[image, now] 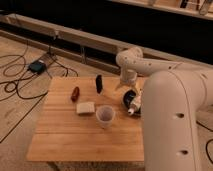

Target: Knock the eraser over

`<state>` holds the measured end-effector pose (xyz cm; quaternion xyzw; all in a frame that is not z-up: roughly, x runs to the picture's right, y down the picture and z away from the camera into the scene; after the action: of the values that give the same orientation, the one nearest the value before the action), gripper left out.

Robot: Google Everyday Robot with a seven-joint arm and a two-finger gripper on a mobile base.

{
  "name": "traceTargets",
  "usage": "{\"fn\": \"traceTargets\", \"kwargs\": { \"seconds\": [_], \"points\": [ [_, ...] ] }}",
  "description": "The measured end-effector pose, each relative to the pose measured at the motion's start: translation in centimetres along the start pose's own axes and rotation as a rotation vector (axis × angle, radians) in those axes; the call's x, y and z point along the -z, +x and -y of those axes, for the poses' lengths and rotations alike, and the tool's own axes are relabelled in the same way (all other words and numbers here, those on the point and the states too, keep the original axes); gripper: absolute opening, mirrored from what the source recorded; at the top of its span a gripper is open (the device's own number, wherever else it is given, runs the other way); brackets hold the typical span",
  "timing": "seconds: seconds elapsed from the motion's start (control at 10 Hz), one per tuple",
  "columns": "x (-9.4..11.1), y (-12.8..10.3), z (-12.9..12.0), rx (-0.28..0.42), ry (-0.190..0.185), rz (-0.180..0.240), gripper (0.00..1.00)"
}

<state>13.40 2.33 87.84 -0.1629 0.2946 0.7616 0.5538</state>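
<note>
The eraser (99, 83) stands on end beyond the cup (105, 116), near the far edge of the table (60, 135). My gripper (123, 85) hangs beyond the cup too, off to one side; it is spread open. A high sweep may miss, and a low one may clip the cup.

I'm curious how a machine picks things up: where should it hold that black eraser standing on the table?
Probably its upper half, pinching the two broad faces, coming down from above. The eraser stands upright and thin, so a sideways push could topple it. The hand hangs just to its right in the picture, apart from it, over the table's far side.
</note>
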Motion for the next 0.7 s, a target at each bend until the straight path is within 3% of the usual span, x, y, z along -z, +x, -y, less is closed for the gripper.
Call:
{"fn": "traceTargets", "kwargs": {
  "seconds": [0.7],
  "points": [
    [-0.7,-2.3,-7.5,0.092,-0.028,0.044,0.80]
  ]
}}
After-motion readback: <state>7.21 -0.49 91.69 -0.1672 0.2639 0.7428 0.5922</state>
